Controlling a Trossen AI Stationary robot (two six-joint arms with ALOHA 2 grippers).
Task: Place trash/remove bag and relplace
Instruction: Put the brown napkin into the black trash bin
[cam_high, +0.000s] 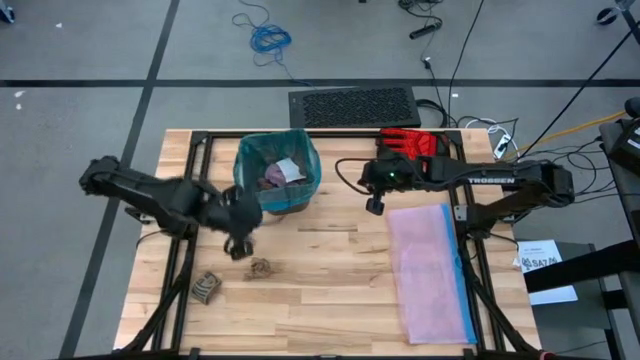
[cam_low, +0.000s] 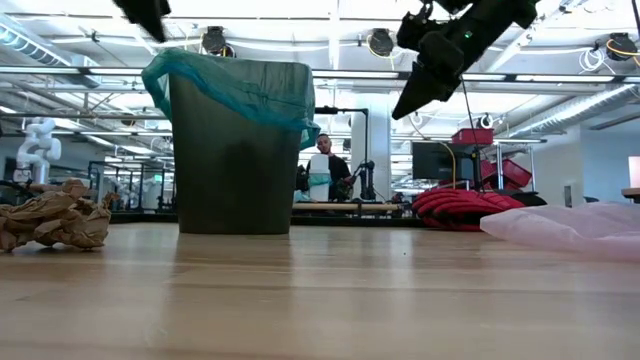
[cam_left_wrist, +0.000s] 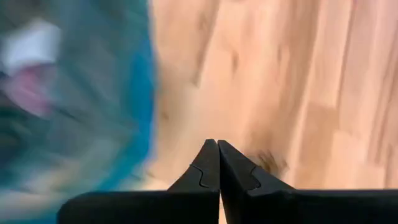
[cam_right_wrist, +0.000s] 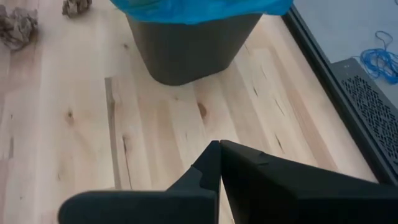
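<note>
- While both arms hang above the wooden table (cam_high: 330, 270), the dark bin (cam_low: 235, 165) stands upright near its far edge, lined with the teal bag (cam_high: 255, 155), whose rim folds over the bin's lip.
- Inside the bag lie pieces of trash: a white piece (cam_high: 289, 169) and a purple crumple (cam_high: 273, 179).
- Two brown paper wads (cam_high: 260, 267) remain on the table in front of the bin, one nearer the front-left corner.
- Left hand (cam_high: 238, 247) hovers just beside the bin, above the table, fingers (cam_left_wrist: 208, 168) pressed together and holding nothing.
- Right hand (cam_high: 375, 206) hangs in the air to the bin's right, fingers (cam_right_wrist: 214, 165) likewise closed on nothing.
- A pale pink bag (cam_high: 430, 270) lies flat on the table's right side; a red-and-black glove (cam_high: 410, 143) rests at the far edge.
</note>
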